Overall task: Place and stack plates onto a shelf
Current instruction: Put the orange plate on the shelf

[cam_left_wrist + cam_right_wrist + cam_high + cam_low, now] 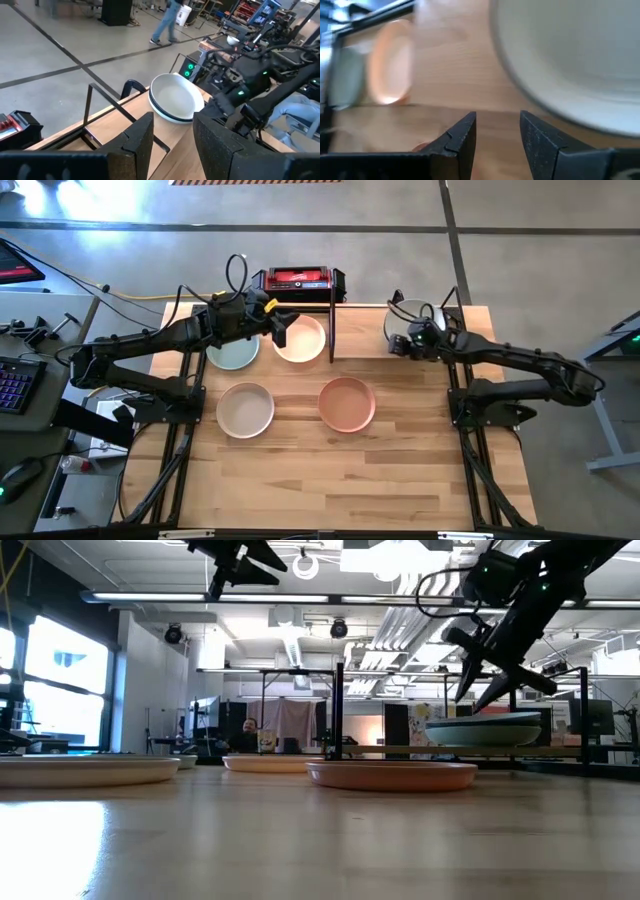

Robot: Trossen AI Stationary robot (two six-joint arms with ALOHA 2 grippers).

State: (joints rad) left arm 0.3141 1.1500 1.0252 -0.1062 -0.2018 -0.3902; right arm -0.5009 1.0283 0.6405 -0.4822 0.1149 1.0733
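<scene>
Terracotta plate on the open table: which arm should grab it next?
Probably right. The right gripper is empty, fingers open, at the stacked plates on the shelf. The terracotta plate lies on its side of the divider. The left gripper hovers over the cream plate.

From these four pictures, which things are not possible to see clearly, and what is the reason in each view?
- High view: the right gripper and its cables cover most of the stack of plates; how many plates it holds cannot be counted.
- High view: the left arm covers part of the pale green plate.
- Right wrist view: motion blur smears the off-white plate and the cream plate.
- Low view: the left gripper is partly cut off by the top edge.
</scene>
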